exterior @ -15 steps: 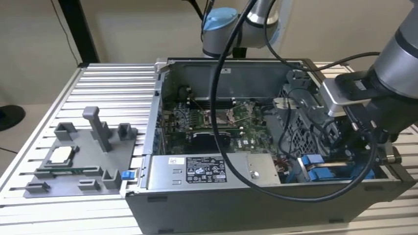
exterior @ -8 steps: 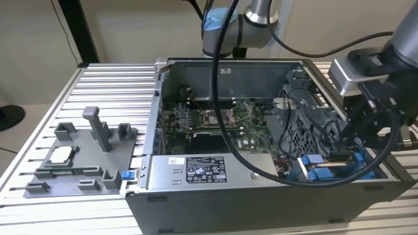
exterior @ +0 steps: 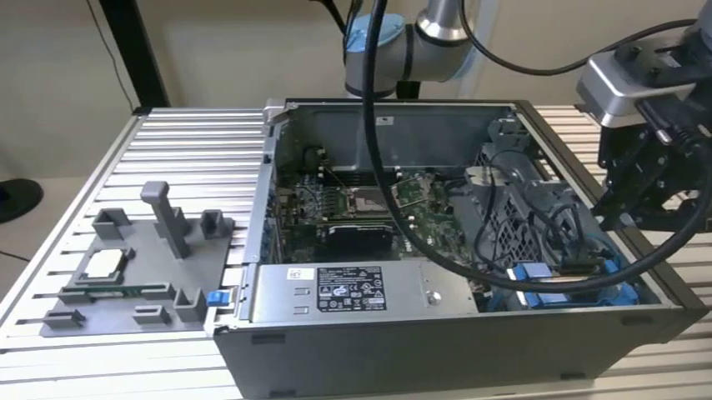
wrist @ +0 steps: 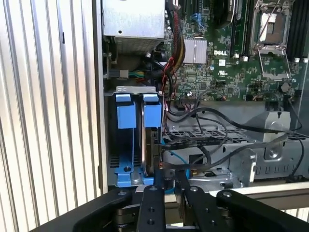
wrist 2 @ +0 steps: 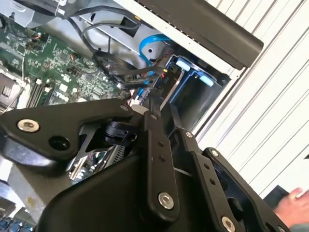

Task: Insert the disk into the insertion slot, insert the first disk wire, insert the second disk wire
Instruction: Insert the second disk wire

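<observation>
The disk [wrist: 150, 145] stands edge-on in its blue carrier inside the insertion slot [wrist: 126, 116], a grey bay with blue fittings at the case's corner. In the exterior view the slot [exterior: 556, 279] lies at the front right of the open case. My black gripper [wrist: 169, 178] hangs clear of the disk. It is shut on the small connector [wrist: 163, 167] of a black disk wire that trails off toward the drive cage. The second wrist view shows the gripper [wrist 2: 145, 109] with that connector [wrist 2: 137, 99] at its tips, short of the blue slot [wrist 2: 193, 79]. From outside, the gripper [exterior: 634, 212] hangs over the case's right wall.
A grey labelled power-supply box [exterior: 333, 292] fills the case's front. Motherboard [exterior: 356, 204] and loose black cables [exterior: 534, 225] lie behind. A grey fixture plate [exterior: 145, 267] rests on the ribbed table on the exterior view's left. A person's hand [wrist 2: 294, 208] is at the table edge.
</observation>
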`<state>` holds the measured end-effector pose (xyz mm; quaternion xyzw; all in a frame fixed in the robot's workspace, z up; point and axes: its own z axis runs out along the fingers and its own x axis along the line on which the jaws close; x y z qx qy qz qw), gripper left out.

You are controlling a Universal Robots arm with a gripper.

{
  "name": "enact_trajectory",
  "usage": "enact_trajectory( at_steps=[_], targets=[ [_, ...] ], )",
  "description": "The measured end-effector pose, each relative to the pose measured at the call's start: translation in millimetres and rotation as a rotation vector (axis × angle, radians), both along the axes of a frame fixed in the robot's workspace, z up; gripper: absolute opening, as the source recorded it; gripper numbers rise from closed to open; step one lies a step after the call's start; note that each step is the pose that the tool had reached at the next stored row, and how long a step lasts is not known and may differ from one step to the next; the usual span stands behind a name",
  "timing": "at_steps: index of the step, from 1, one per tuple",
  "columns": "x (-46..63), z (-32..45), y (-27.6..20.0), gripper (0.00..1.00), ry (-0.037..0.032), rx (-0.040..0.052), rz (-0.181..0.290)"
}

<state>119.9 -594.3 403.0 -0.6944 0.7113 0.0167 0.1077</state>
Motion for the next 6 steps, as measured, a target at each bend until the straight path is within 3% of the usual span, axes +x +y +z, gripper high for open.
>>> enact_trajectory(
  at_steps=[6],
  targets=[
    [0.0, 0.0, 0.0, 1.0, 0.0001, -0.0001, 0.0]
  ],
)
